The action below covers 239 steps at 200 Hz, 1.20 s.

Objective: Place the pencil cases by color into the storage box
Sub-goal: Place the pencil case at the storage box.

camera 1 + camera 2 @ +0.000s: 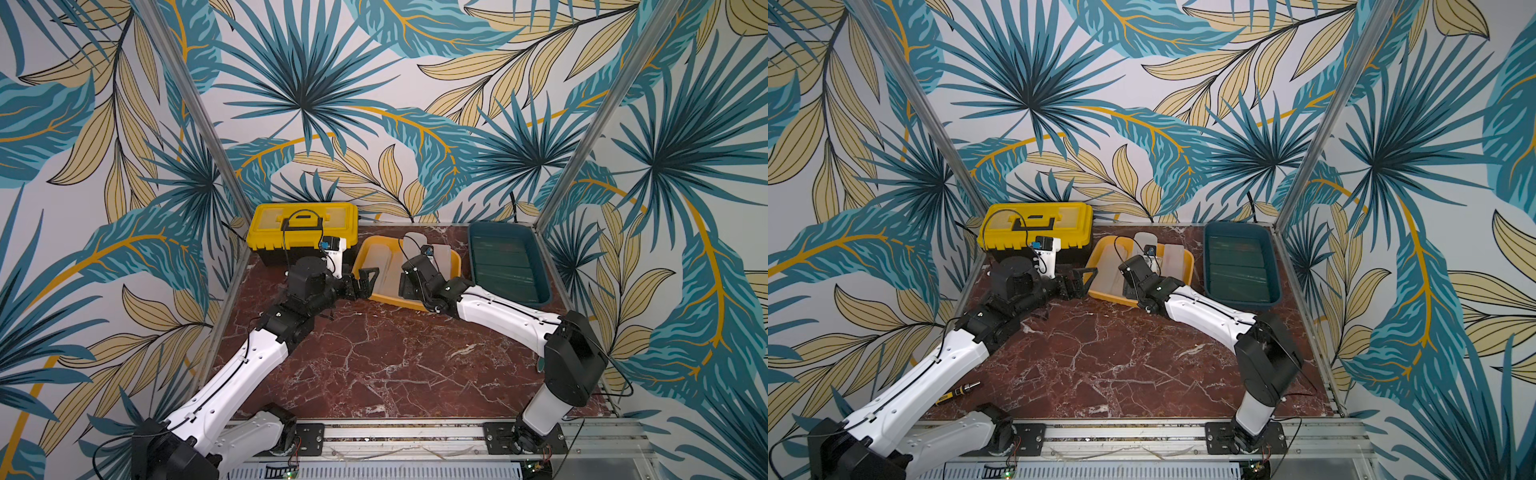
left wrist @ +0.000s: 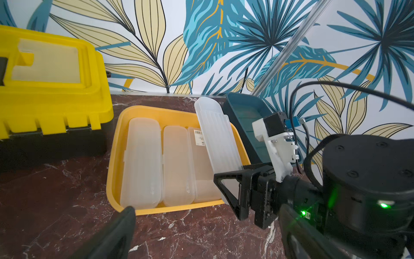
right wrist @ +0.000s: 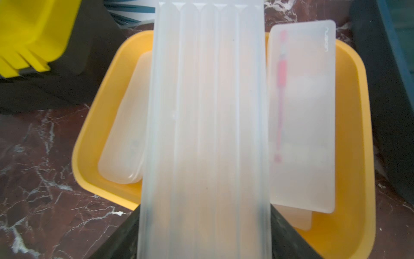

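Right jaws clamp near end of ribbed frosted case (image 2: 216, 139). Case tilted, far end raised, over yellow tray (image 2: 179, 209). Other frosted cases (image 2: 143, 157) lie flat side by side in tray; floor looks full. Dark green cases (image 1: 505, 262) sit in teal tray (image 1: 471, 253). Left jaws spread wide, empty, just beside yellow tray's edge. You level case first, line it up lengthwise with row, lower onto flat ones, let go only once rested. Keep far end inside rim.

A barcode sticker (image 2: 200, 138) marks a frosted case (image 2: 201, 175) near the right jaws, its print too small to read. The embossed logo (image 3: 326, 39) on the pen-holding case (image 3: 309, 125) is illegible.
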Tool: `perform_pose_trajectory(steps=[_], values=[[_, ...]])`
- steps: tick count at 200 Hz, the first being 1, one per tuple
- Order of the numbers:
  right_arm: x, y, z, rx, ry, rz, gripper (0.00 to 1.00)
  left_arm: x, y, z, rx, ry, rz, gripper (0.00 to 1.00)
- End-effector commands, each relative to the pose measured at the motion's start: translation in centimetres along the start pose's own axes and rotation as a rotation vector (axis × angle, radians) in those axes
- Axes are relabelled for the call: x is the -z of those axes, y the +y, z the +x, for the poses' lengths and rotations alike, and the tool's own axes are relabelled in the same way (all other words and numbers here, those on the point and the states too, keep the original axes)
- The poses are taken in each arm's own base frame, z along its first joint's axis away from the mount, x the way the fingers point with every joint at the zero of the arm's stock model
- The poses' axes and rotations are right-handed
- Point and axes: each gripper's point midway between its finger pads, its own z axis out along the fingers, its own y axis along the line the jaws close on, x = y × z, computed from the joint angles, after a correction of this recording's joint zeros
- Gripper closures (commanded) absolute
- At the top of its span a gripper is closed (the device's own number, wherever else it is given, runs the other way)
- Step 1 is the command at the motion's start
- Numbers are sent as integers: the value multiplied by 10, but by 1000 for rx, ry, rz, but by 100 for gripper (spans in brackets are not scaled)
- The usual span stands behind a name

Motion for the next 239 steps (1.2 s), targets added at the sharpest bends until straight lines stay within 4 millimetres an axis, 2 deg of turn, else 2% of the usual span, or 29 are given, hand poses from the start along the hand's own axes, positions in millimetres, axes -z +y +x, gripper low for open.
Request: perform_pose_trajectory(steps=[1,94,182,239], values=[[-6,-9,6,-24,7,58,39,0,-3,-1,-14,-37,17,0],[-34,-11,16,-52,31,122,39,-1,6,12,9,-33,-4,0],[-61,10,10,-110,44,128,39,1,7,13,14,-40,-7,0],[-78,19,14,-141,62,131,39,0,9,14,13,-38,-17,0]])
